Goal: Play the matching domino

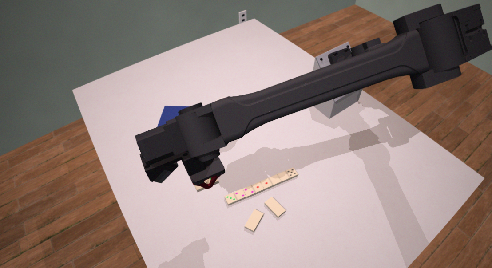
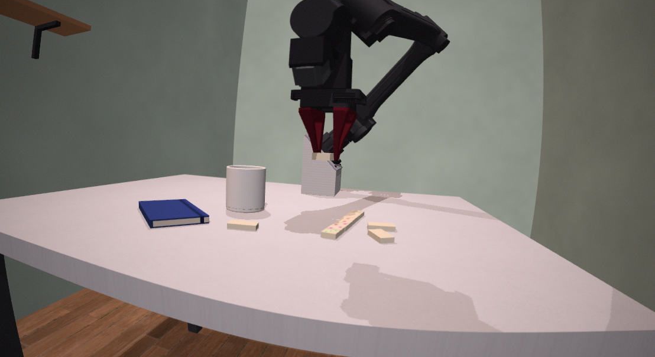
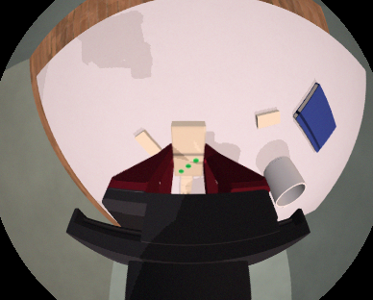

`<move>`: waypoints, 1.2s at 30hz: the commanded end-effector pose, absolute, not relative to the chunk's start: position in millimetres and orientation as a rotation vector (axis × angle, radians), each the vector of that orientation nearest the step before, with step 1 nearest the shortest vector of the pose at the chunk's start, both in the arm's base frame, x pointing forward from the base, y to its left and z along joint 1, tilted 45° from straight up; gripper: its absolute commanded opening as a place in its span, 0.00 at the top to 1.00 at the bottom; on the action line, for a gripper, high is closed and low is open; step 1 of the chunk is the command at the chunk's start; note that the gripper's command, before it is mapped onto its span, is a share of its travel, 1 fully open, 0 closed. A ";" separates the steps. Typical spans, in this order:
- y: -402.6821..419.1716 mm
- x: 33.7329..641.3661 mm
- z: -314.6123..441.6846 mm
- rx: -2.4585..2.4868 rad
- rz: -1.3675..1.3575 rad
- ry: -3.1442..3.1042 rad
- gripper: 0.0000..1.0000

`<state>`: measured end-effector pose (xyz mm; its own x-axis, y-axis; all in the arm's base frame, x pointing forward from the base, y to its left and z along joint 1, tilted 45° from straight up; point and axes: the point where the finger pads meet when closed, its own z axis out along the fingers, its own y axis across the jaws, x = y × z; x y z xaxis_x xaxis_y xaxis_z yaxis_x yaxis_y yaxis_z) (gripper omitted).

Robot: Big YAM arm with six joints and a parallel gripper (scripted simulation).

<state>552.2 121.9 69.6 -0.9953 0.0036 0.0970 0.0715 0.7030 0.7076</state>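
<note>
Cream, the raised domino (image 1: 201,187) (image 2: 322,156) (image 3: 188,139) shows three green pips.
</note>
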 end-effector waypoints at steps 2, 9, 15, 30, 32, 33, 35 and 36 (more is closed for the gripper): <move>120.9 559.0 73.5 -0.066 -1.175 -2.831 0.78; 124.1 565.8 73.8 -0.064 -1.166 -2.840 0.78; 124.1 565.8 73.8 -0.064 -1.166 -2.840 0.78; 124.5 566.0 70.9 -0.099 -1.158 -2.835 0.78; 124.5 566.0 70.9 -0.099 -1.158 -2.835 0.78; 123.0 555.6 66.9 -0.107 -1.158 -2.819 0.78; 128.7 557.5 62.5 -0.109 -1.157 -2.822 0.78; 131.6 558.5 60.3 -0.110 -1.157 -2.824 0.78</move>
